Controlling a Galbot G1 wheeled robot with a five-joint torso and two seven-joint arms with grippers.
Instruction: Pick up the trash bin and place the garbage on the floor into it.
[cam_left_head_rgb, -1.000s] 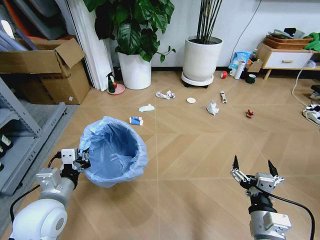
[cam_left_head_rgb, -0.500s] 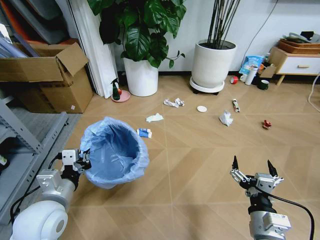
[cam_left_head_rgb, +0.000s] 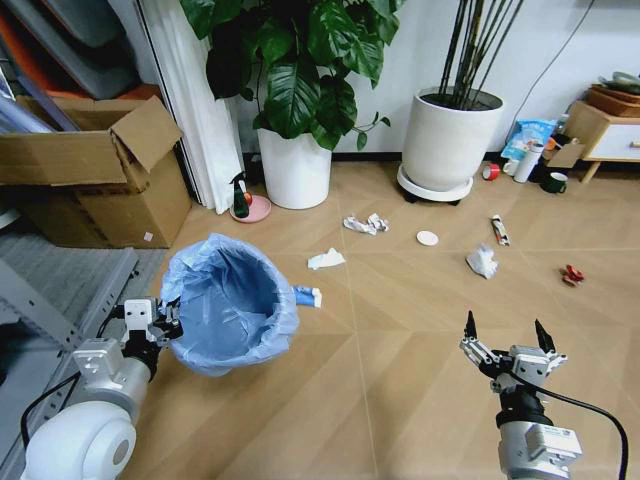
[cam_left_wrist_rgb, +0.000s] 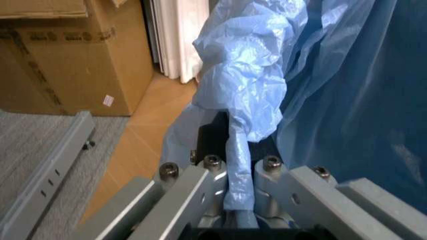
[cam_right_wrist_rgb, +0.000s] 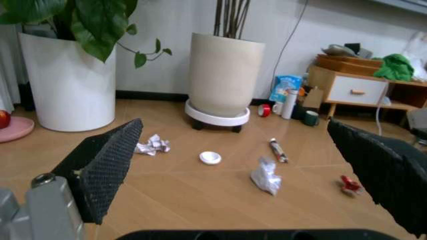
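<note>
The trash bin, lined with a crinkled light-blue bag, hangs just above the floor at my lower left. My left gripper is shut on its rim, and in the left wrist view the fingers pinch the bag fold. My right gripper stands open at lower right, holding nothing. Garbage lies ahead: a blue-white packet beside the bin, a white tissue, crumpled paper, a white disc, a wrapper stick, another tissue and a red scrap.
Two big white plant pots stand along the back wall. A cardboard box and a metal shelf frame are on the left. A green spray bottle, a red tape roll and a wooden cabinet are also near the wall.
The head view has shifted: pots and litter now sit lower and further right in the picture, and look nearer. Bin and both grippers keep their places in the picture.
</note>
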